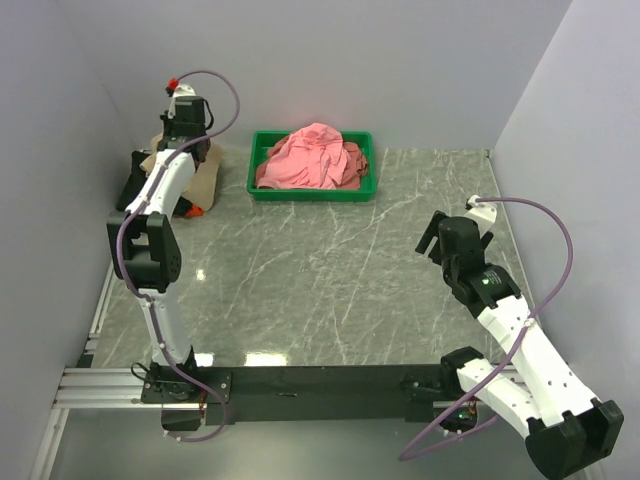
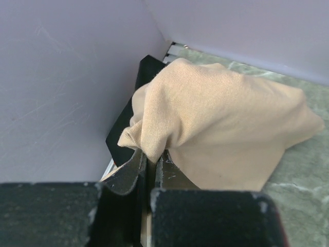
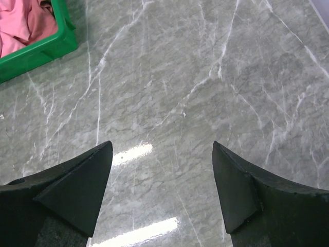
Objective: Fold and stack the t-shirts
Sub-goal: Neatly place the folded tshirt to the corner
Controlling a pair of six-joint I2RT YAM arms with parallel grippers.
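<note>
Right gripper [image 3: 162,146], jaws apart, hung over marble table [image 3: 205,77] at four o'clock; left gripper [image 2: 152,157], ten o'clock, clamped tan t-shirt [image 2: 221,118].

arms [image 1: 165,180]: white shells, black joints | cables [image 1: 237,100]: purple | gripper fingers [image 3: 77,185]: black

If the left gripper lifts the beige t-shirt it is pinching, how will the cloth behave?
Probably floppy: the beige t-shirt bunches and creases where the left gripper pinches it. It will likely hang and drag rather than hold shape. It looks thin, so probably light.
</note>
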